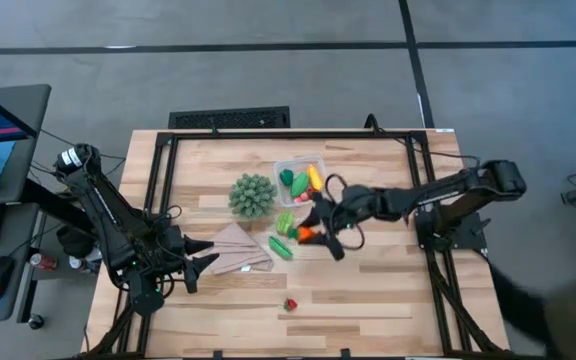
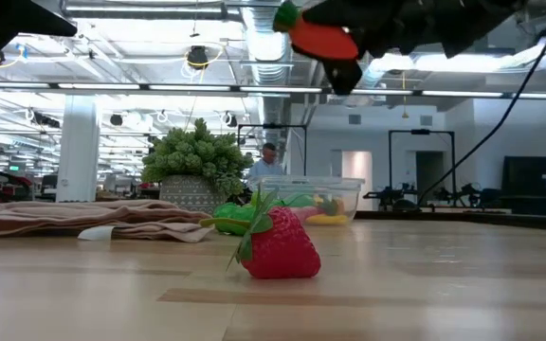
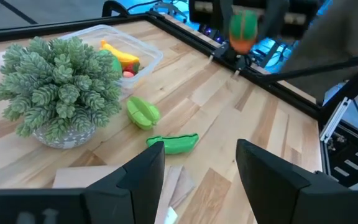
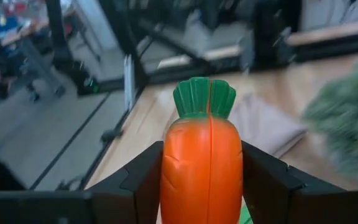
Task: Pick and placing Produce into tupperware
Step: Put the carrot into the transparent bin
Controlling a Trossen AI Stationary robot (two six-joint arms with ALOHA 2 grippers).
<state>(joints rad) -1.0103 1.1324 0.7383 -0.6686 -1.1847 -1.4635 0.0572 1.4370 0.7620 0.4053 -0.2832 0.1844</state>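
Currently, right gripper (image 1: 315, 234): clamped on the orange carrot (image 4: 201, 167), held in the air above the table's (image 1: 388, 290) middle.
Left gripper (image 1: 200, 265): near the table's left edge, over the tan cloth (image 1: 236, 250), fingers parted, holding nothing.
Tupperware (image 1: 298, 180): toward the far edge, banana (image 1: 315, 177) inside.
Strawberry (image 1: 290, 304): near the front edge.
Green pod (image 1: 281, 246): mid-table, beside the cloth.

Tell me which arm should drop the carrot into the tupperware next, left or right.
Right. The right gripper already holds the carrot raised off the table, close beside the tupperware. The left gripper waits open over the tan cloth, farther off and holding nothing.
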